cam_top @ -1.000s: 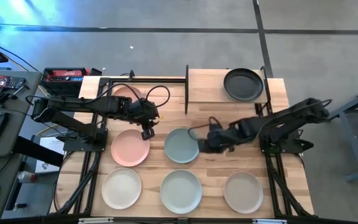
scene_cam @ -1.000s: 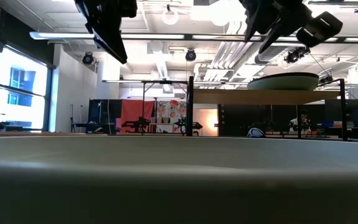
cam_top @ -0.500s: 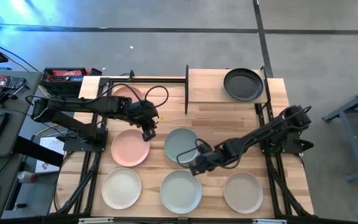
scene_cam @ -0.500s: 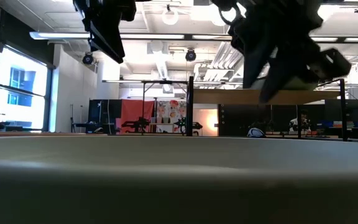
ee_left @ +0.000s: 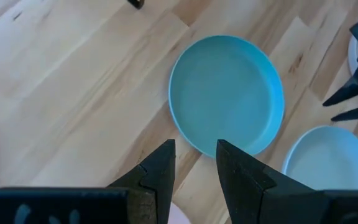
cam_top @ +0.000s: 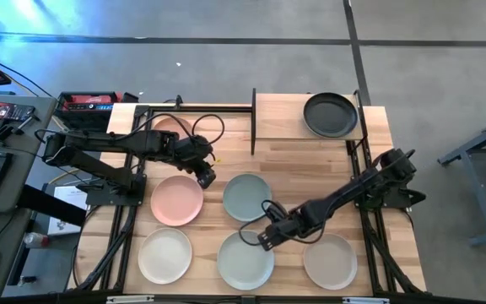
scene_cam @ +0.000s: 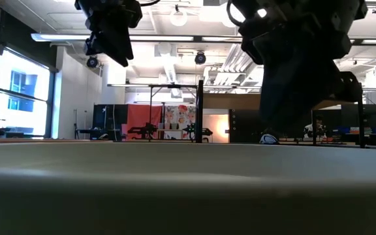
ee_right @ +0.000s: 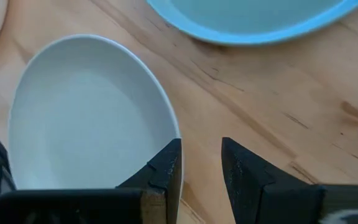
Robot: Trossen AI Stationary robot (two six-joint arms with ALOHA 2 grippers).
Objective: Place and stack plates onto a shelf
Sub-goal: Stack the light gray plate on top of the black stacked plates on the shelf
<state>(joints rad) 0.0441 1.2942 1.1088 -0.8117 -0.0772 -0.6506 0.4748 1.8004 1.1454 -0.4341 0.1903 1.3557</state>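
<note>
The high view looks straight down on the whole slatted light-wood tabletop [cam_top: 310, 160]. The low view sits at table height behind a blurred rim, facing the room. Both wrist views look closely down; each shares the round pale blue-green plate [ee_left: 227, 93] [ee_right: 253, 18] [cam_top: 246, 197] with the high view.

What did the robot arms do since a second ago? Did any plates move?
The right gripper swung from beside the middle sage green plate toward the table's front edge, to the rim of the pale front plate. It holds nothing. The left gripper barely shifted. No plates moved; the black plate stayed on the shelf.
</note>
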